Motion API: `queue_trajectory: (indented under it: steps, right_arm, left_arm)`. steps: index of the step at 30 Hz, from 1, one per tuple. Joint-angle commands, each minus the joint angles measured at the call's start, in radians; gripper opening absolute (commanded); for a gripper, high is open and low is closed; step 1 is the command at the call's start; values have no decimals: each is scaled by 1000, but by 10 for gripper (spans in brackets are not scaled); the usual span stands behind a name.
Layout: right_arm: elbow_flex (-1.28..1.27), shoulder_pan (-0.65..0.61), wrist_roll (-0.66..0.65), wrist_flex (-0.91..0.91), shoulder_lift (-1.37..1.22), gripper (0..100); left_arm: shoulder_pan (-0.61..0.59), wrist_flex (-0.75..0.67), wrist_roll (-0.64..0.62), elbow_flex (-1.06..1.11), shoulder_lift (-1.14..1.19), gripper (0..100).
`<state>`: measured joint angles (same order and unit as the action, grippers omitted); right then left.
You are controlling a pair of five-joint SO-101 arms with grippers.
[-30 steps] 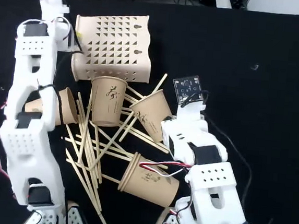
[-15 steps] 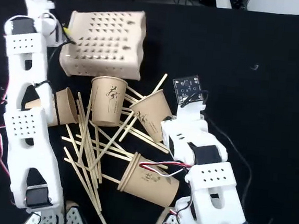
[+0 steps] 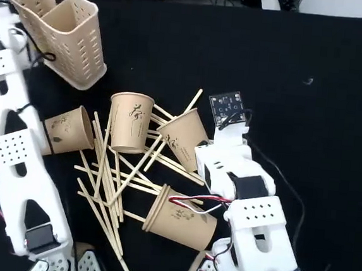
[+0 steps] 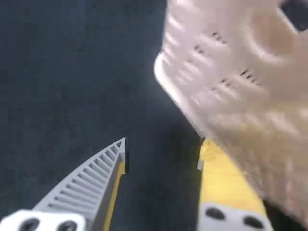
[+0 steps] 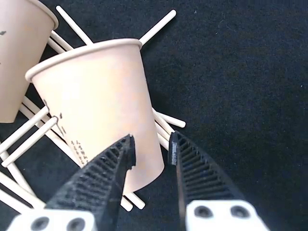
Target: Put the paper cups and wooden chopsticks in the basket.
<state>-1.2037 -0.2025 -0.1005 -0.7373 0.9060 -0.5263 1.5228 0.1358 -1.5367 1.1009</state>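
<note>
Paper cups, tapered and smooth, lie among thin round wooden chopsticks.

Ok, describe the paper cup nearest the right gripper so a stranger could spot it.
On the black table, find the pale wooden chopsticks between the two white arms. Four tan paper cups lie among them; this cup is the farthest right of the upper three, base at the right gripper.

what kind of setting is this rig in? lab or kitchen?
Probably a robotics lab bench, not a kitchen: a black-covered table, two white arms with exposed wiring, and paper cups and wooden chopsticks strewn as props near a basket.
</note>
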Motion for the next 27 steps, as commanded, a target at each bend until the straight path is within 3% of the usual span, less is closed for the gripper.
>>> queue_trajectory:
  steps: [1, 12, 18, 22, 27]
  right_arm:
    - [5, -12, -11, 11, 18, 124]
    - [4, -14, -11, 11, 18, 124]
    - [4, -14, -11, 11, 18, 124]
    - [4, -11, -11, 11, 18, 124]
    - [4, -9, -11, 11, 18, 124]
  left_arm:
    - [-48, 63, -66, -137, -51, 250]
    - [24, 238, -373, -114, -427, 309]
    - [143, 238, -384, -33, -615, 309]
    - [222, 238, -385, 196, -700, 302]
    - [237, 216, -385, 432, -724, 275]
